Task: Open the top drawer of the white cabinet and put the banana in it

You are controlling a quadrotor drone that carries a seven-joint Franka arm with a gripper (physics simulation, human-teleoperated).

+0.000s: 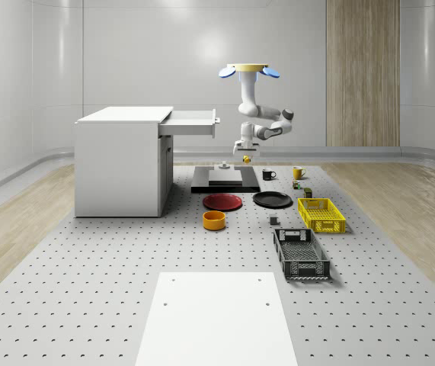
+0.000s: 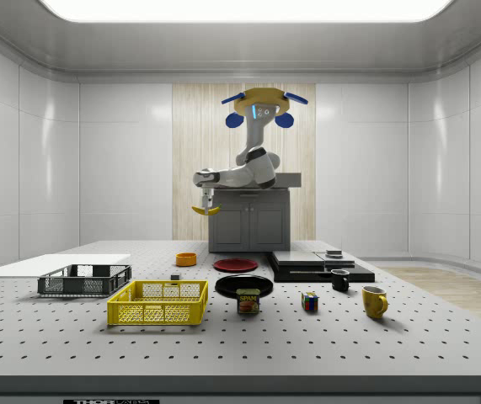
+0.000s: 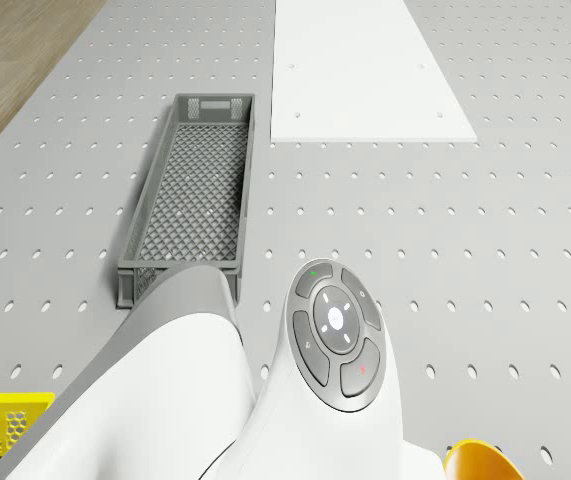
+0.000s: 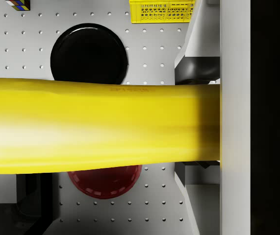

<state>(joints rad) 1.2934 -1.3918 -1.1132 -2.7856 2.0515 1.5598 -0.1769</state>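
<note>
Jaws clamped on banana (image 4: 100,125), its long axis crosswise; open top drawer (image 1: 191,122) lies higher, toward whole-scene view's left.

Sim lab — perforated bench (image 1: 87,290), plain white walls (image 1: 126,53).

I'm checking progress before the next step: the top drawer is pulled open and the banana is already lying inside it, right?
Not quite. The top drawer is pulled open, but the banana is not inside it: the side view shows it held in the gripper, in the air, while the drone hovers beside the white cabinet.
</note>
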